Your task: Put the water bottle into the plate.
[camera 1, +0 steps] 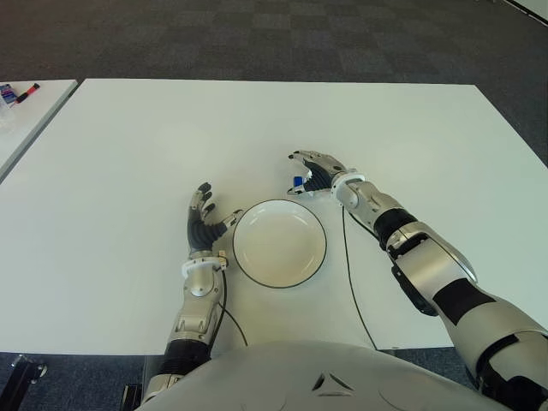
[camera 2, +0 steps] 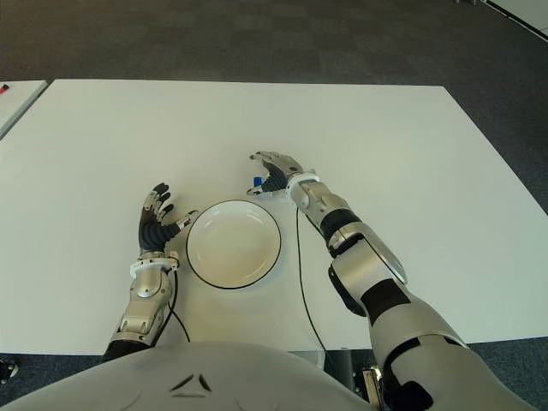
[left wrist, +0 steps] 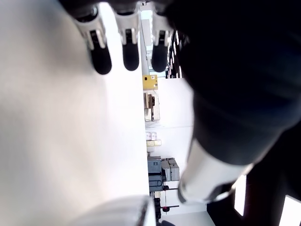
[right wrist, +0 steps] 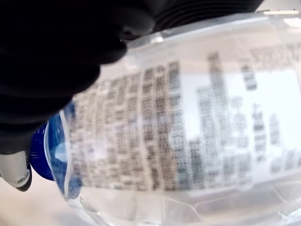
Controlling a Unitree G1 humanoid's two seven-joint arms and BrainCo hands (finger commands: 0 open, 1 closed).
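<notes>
The water bottle (right wrist: 188, 132) is clear plastic with a printed label and a blue cap (camera 1: 297, 181). It sits on the white table (camera 1: 128, 171) just beyond the far right rim of the white, dark-edged plate (camera 1: 279, 244). My right hand (camera 1: 296, 174) covers most of it, fingers open over the body and the thumb below the cap. In the right wrist view the bottle is pressed against the palm. Nothing lies in the plate. To the left of the plate my left hand (camera 1: 204, 214) is idle, with its fingers (left wrist: 113, 52) spread and holding nothing.
A black cable (camera 1: 355, 291) runs along the right forearm toward the table's near edge. A second white table (camera 1: 26, 116) with small coloured items (camera 1: 17, 92) stands at the far left. Dark carpet lies beyond the far edge.
</notes>
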